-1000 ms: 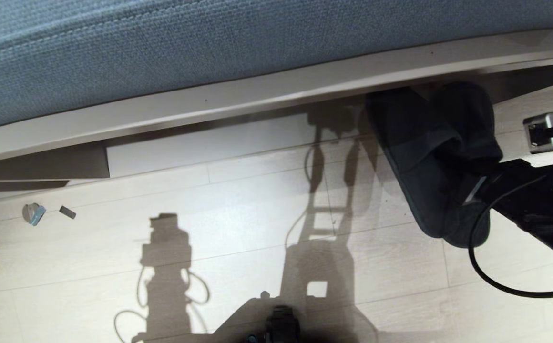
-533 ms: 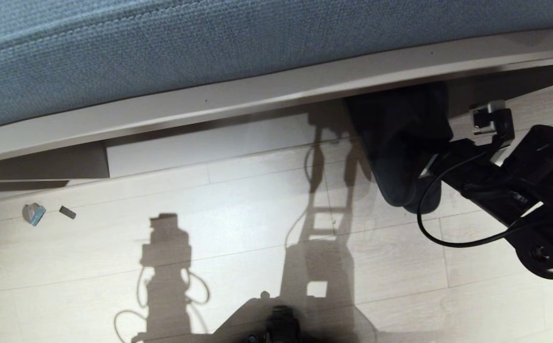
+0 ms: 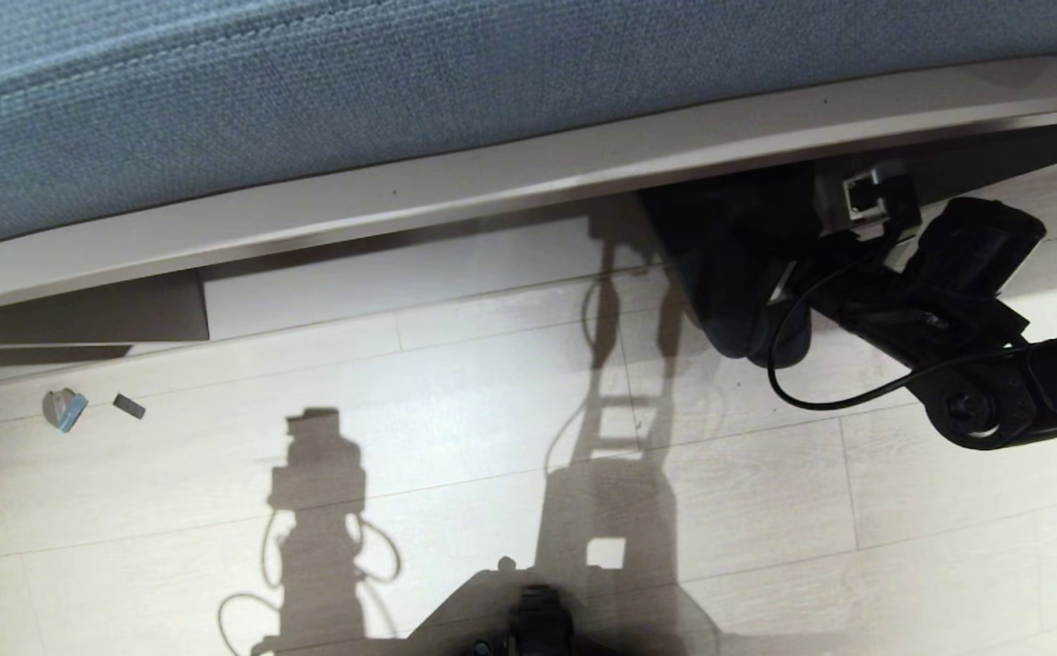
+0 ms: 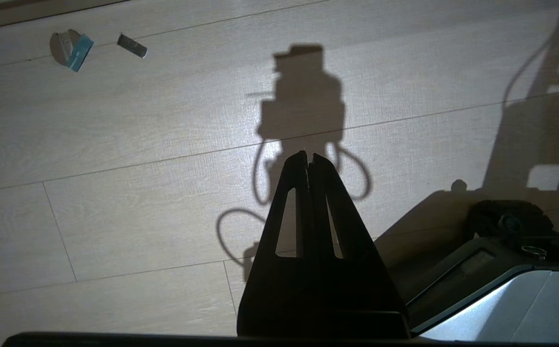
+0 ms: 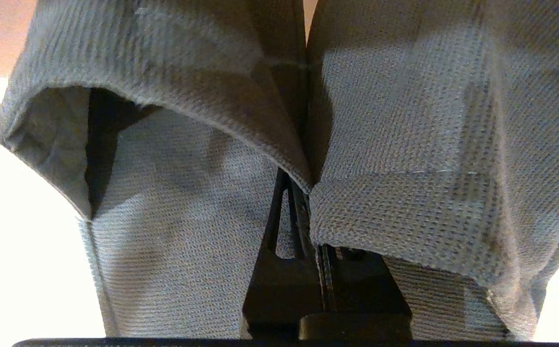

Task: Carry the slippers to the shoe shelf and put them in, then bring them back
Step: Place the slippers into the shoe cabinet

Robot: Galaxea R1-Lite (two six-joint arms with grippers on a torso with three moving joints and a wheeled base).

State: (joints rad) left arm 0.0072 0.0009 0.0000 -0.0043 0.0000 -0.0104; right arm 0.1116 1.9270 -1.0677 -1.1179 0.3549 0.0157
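While the camera stays where it is, the right gripper (image 3: 779, 282) has moved forward toward the bench, and the slippers (image 3: 738, 273) have gone with it. A second ago the pair hung in front of the bench edge with most of its length over the floor (image 3: 456, 392); now the toes are under the edge, inside the dark opening of the shelf (image 3: 975, 164), and only the heel ends stick out. In the right wrist view the fingers (image 5: 303, 226) are pressed together on the inner walls of both slippers, so the pair is held as one. I think the slippers are not yet resting on the shelf floor, but the shadow there hides this. For the task, it means the putting-in is about half done; pushing deeper and letting go are likely next. The left gripper (image 4: 309, 159) hangs parked over the floor, its fingers together and holding nothing.
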